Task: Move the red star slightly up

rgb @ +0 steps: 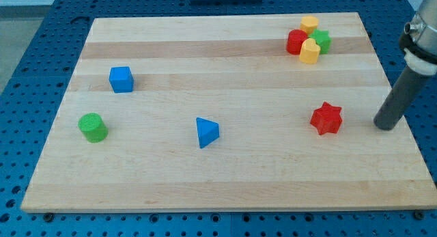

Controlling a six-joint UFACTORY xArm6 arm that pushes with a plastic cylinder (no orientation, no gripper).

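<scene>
The red star point(326, 118) lies on the wooden board point(225, 175) at the view's right, about mid-height. My tip point(386, 126) rests on the board to the right of the star, near the board's right edge, with a clear gap between them. The rod rises from it toward the view's upper right.
A cluster sits at the top right: a red cylinder point(297, 42), a green block point(320, 40), a yellow block point(309, 23) and another yellow block point(310, 51). A blue cube point(121, 79) and a green cylinder point(92, 127) lie at the left. A blue triangle point(207, 132) lies near the middle.
</scene>
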